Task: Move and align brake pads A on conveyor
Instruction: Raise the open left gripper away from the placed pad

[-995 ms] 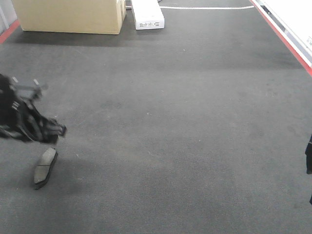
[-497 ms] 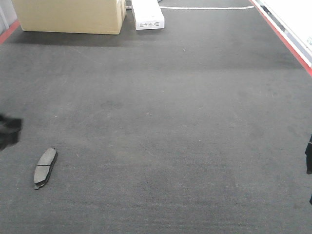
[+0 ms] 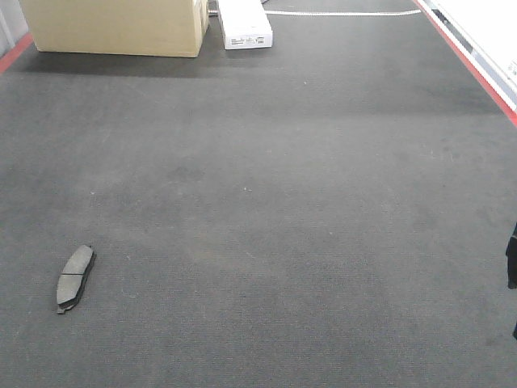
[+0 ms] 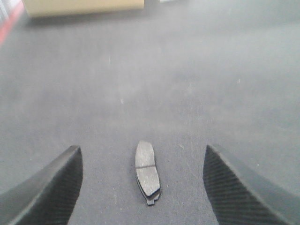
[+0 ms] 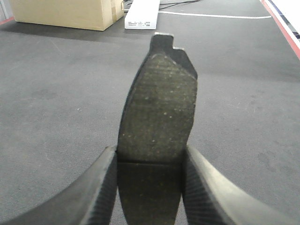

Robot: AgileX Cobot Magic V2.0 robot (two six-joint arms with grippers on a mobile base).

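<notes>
- Flat on the conveyor [image 3: 323, 202], low at its left side: lying pad [image 3: 75, 277], face up, long axis running near-to-far with a slight rightward lean at the far end.
- In the left wrist view, the same lying pad [image 4: 147, 171], centred between the left jaws and lengthwise to them, tab end nearest.
- Left jaws spread wide, empty, apart from it.
- Clamped by its near half in the right jaws: held pad [image 5: 157, 112], long axis pointing straight ahead, tab end foremost, seemingly clear of the conveyor.
- At the front view's right edge, only a dark sliver, likely the right arm [image 3: 511, 259]. Hence well apart from the lying pad, with the left jaws far nearer.
- Probably hinges on matching axes: carry the held pad leftward and set it down parallel to the lying one.
</notes>
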